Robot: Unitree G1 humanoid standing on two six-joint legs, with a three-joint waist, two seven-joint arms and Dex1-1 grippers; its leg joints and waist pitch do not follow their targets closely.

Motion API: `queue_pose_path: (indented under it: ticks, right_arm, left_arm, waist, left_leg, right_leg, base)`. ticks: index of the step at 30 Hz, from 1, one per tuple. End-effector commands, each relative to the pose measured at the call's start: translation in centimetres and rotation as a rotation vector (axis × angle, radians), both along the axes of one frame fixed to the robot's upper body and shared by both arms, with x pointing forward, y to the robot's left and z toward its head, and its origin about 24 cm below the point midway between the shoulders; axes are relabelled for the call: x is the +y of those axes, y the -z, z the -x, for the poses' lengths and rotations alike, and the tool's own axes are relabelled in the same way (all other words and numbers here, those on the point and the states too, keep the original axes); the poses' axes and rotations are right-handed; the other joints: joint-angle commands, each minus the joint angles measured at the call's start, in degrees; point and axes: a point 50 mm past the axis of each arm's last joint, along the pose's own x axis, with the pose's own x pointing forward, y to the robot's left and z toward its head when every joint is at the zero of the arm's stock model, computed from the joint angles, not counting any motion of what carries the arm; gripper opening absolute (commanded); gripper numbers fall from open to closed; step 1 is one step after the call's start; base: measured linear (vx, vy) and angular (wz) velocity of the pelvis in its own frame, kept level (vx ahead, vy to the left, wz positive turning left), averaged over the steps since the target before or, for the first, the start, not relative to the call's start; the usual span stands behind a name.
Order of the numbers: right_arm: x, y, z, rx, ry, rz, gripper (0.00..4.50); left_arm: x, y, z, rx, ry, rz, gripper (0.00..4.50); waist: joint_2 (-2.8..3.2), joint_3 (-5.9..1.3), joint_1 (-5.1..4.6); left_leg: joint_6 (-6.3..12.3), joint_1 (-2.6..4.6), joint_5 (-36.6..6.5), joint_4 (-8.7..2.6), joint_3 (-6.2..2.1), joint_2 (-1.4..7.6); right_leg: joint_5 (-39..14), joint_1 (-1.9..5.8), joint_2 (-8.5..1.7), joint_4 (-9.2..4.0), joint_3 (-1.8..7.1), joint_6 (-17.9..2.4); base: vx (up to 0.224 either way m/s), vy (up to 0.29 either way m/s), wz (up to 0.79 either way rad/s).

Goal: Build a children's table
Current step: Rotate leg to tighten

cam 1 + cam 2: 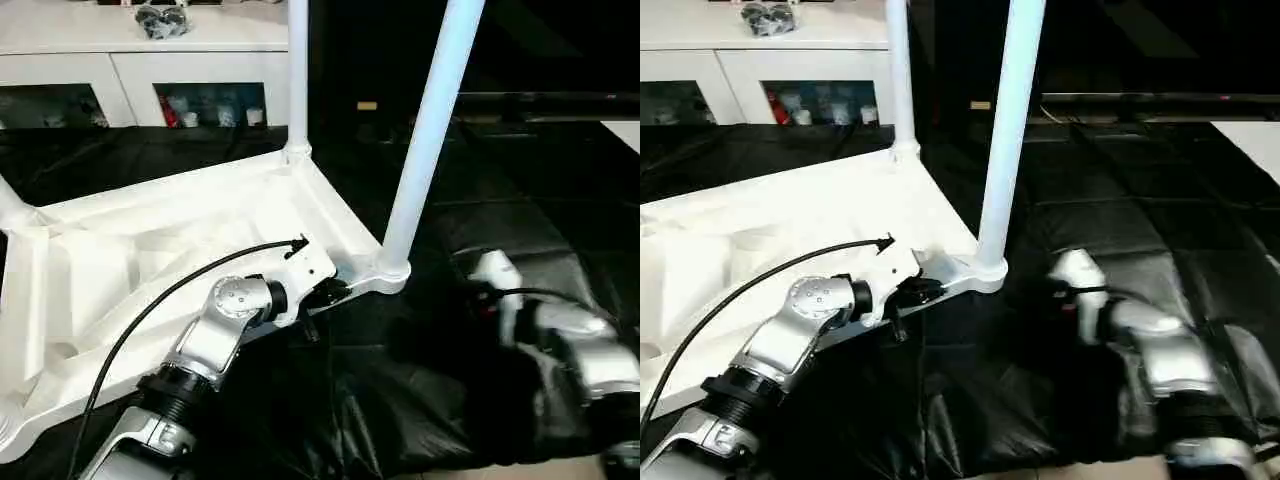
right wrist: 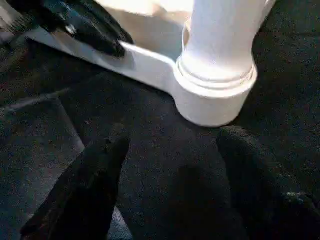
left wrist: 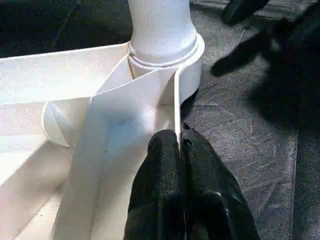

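So, status: tabletop (image 1: 150,250) lay upside down on the black floor covering (image 1: 1120,230), ribbed underside up. Two legs were seated upright in corner sockets: near leg (image 1: 425,140) at 3 o'clock of the top, far leg (image 1: 297,75) at about 12. A third leg (image 1: 12,205) showed at 9, its seating cut off by the frame edge. The near-left corner had no leg that I could see, so I'd judge at least one left to fit. My left gripper (image 3: 180,145) was pinched shut on the tabletop's thin edge rib, just beside the near leg's socket (image 2: 215,95). My right gripper (image 2: 170,150) hung with fingers well apart, holding nothing, near that socket but clear of it.
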Motion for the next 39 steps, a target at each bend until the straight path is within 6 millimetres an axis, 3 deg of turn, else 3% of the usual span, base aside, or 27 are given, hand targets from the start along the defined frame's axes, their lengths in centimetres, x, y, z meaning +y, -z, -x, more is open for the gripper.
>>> queue_pose_path:
  ticks: [1,3,6,10,13,15,19,20,22,23,24,25,26,27,30,33,35,39]
  right_arm:
    - [0.4,-0.5,0.2,-0.004,-0.037,-0.032,3.18]
    - [1.9,-0.8,0.4,-0.003,-0.087,-0.085,3.18]
    - [3.4,-1.0,0.4,-0.01,-0.118,-0.135,3.18]
    - [4.8,-0.9,0.3,-0.01,-0.134,-0.152,3.18]
    - [6.5,-0.8,-0.4,-0.052,-0.101,-0.168,3.18]
    - [7.7,-0.7,-0.8,-0.068,-0.08,-0.186,3.18]
    - [9.4,-0.7,-1.0,-0.074,-0.08,-0.218,3.18]
    - [10.6,-0.6,-1.3,-0.073,-0.059,-0.235,3.18]
    - [11.5,-0.6,-1.7,-0.072,-0.033,-0.242,3.18]
    - [12.1,-0.5,-1.9,-0.072,-0.016,-0.245,3.18]
    - [12.6,-0.4,-2.4,-0.07,0.024,-0.237,3.18]
    - [12.9,-0.3,-2.8,-0.077,0.072,-0.228,3.18]
    - [13.3,-0.2,-3.6,-0.077,0.16,-0.227,3.18]
    - [13.6,-0.1,-4.3,-0.076,0.238,-0.223,3.18]
    - [13.9,-0.1,-5.2,-0.086,0.345,-0.217,3.18]
    - [13.9,-0.4,-6.1,-0.085,0.456,-0.239,3.18]
    - [13.9,-0.6,-6.6,-0.086,0.514,-0.251,3.18]
    - [13.3,-0.7,-7.1,-0.101,0.575,-0.24,3.18]
  left_arm:
    - [-0.7,-1.9,-0.5,-0.068,0.017,0.089,0.27]
    - [-0.7,-2.6,-0.3,-0.038,0.005,0.157,0.44]
    - [-0.3,-3.5,-0.1,-0.042,-0.006,0.189,0.74]
    - [1.3,-4.5,0.2,-0.036,-0.025,0.211,1.04]
    - [4.6,-5.1,1.6,0.019,-0.027,0.181,1.26]
    - [6.9,-5.1,3.1,0.076,-0.017,0.142,1.54]
    - [9.2,-5.2,5.3,0.151,-0.005,0.113,1.68]
    - [10.1,-5.2,6.7,0.198,0.012,0.103,1.82]
    - [10.4,-5.0,7.4,0.213,0.013,0.092,1.96]
    - [10.5,-4.9,7.8,0.221,0.011,0.084,1.98]
    - [10.4,-4.7,8.0,0.225,0.006,0.078,1.98]
    - [10.4,-4.5,8.1,0.229,0.003,0.073,2.1]
    - [10.2,-4.3,8.2,0.238,0.0,0.064,2.34]
    - [10.1,-4.1,8.2,0.242,-0.008,0.051,2.34]
    - [9.9,-3.4,8.2,0.243,-0.026,0.0,2.42]
    - [10.1,-2.5,7.6,0.198,-0.107,-0.076,2.82]
    - [10.4,-2.2,7.1,0.165,-0.173,-0.111,2.82]
    - [10.8,-1.7,6.7,0.142,-0.218,-0.163,3.15]
  waist:
    - [-1.35,-3.52,0.21]
    - [-1.02,-3.51,0.51]
    - [-0.98,-3.66,0.57]
    - [-0.68,-3.6,0.56]
    - [-0.37,-3.63,0.09]
    - [0.24,-3.69,-0.26]
    - [0.53,-3.41,-0.54]
    - [0.74,-3.3,-0.25]
    - [0.55,-3.0,-0.65]
    - [0.6,-3.02,-0.61]
    - [0.88,-3.0,-0.41]
    - [0.92,-2.91,-0.5]
    - [0.23,-2.85,-0.44]
    - [0.11,-2.84,-0.48]
    - [0.35,-2.74,-0.48]
    - [0.25,-2.83,-0.5]
    - [0.24,-2.95,-0.53]
    - [0.35,-3.15,-0.5]
  left_leg:
    - [5.16,1.06,-15.19,-3.87,-1.55,3.27]
    - [5.03,1.11,-14.79,-3.9,-1.54,3.34]
    - [4.68,1.06,-14.02,-4.09,-1.67,3.72]
    - [4.2,1.02,-13.73,-4.1,-1.66,3.45]
    - [3.38,0.8,-13.17,-4.37,-1.83,3.46]
    - [2.41,1.47,-13.66,-4.29,-1.73,3.34]
    - [0.95,1.63,-16.12,-4.74,-1.68,3.42]
    - [-0.41,2.35,-18.64,-4.79,-1.6,3.45]
    - [-1.0,1.54,-19.51,-5.31,-1.8,3.28]
    - [-1.41,1.86,-20.43,-5.26,-1.78,3.25]
    - [-2.28,2.69,-21.95,-5.13,-1.62,3.31]
    - [-2.74,2.65,-22.42,-5.16,-1.65,3.32]
    - [-3.65,2.31,-23.78,-5.33,-1.98,3.19]
    - [-3.98,2.4,-23.87,-5.41,-1.98,3.19]
    - [-4.98,2.63,-26.01,-5.43,-2.12,3.1]
    - [-5.01,2.38,-25.94,-5.46,-2.2,3.06]
    - [-4.89,2.33,-25.46,-5.38,-2.17,2.94]
    - [-4.49,2.19,-24.43,-5.23,-2.08,2.86]
  right_leg:
    - [-20.46,2.18,-3.18,-4.27,1.71,-11.08]
    - [-20.01,2.13,-3.2,-4.14,1.74,-11.37]
    - [-16.2,2.13,-3.1,-3.67,1.64,-13.14]
    - [-15.23,2.23,-3.01,-3.45,1.67,-13.19]
    - [-13.99,2.4,-3.09,-2.94,1.64,-13.63]
    - [-13.59,1.98,-2.74,-2.9,1.66,-14.01]
    - [-13.69,1.76,-2.38,-2.66,1.7,-14.46]
    - [-15.47,1.3,-2.35,-3.02,1.84,-13.87]
    - [-16.92,1.58,-2.33,-2.93,1.89,-13.26]
    - [-17.98,1.38,-2.24,-3.05,1.91,-12.65]
    - [-18.64,0.7,-2.24,-3.4,2.16,-12.38]
    - [-18.84,0.61,-2.28,-3.34,2.25,-12.43]
    - [-21.96,0.87,-2.65,-3.3,2.28,-11.5]
    - [-22.9,0.74,-2.69,-3.45,2.32,-11.11]
    - [-24.94,0.45,-2.65,-3.72,2.39,-9.27]
    - [-23.94,0.63,-2.58,-3.65,2.42,-8.41]
    - [-23.6,0.75,-2.63,-3.64,2.41,-8.21]
    - [-21.3,0.9,-2.55,-3.43,2.33,-8.74]
  base:
    - [0.0,0.0,0.0]
    - [0.0,0.0,0.0]
    - [0.0,0.0,0.0]
    - [0.0,0.0,0.0]
    - [0.0,0.0,0.0]
    - [0.0,0.0,0.0]
    - [0.0,0.0,0.0]
    - [0.0,0.0,0.0]
    - [0.0,0.0,0.0]
    - [0.0,0.0,0.0]
    - [0.0,0.0,0.0]
    - [0.0,0.0,0.0]
    - [0.0,0.0,0.0]
    - [0.0,0.0,0.0]
    - [0.0,0.0,0.0]
    - [0.0,0.0,0.0]
    - [0.0,0.0,0.0]
    - [0.0,0.0,0.0]
